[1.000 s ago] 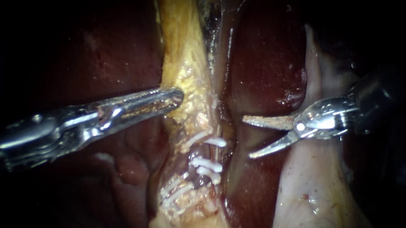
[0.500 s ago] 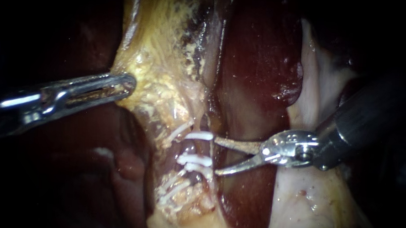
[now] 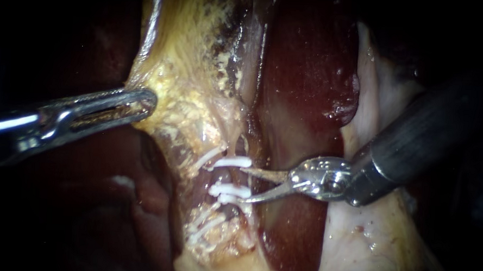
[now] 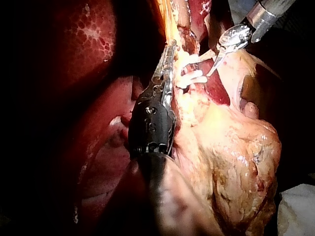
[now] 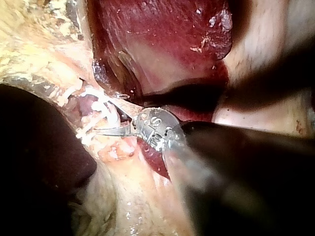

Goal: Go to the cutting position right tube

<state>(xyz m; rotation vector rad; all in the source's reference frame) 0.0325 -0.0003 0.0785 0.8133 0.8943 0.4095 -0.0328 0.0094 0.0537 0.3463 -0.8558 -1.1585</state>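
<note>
White clips (image 3: 232, 162) are seen on the right tube (image 3: 239, 179), which lies crosswise at the parted, empty jaws of the right tool (image 3: 245, 184). Yellow tissue (image 3: 183, 95) is gripped by the left tool (image 3: 145, 101).

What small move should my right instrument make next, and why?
Probably ease the right instrument a little deeper: its open blades straddle the gap between the upper clip and the lower clips, but the tips only just reach the tube there.
</note>
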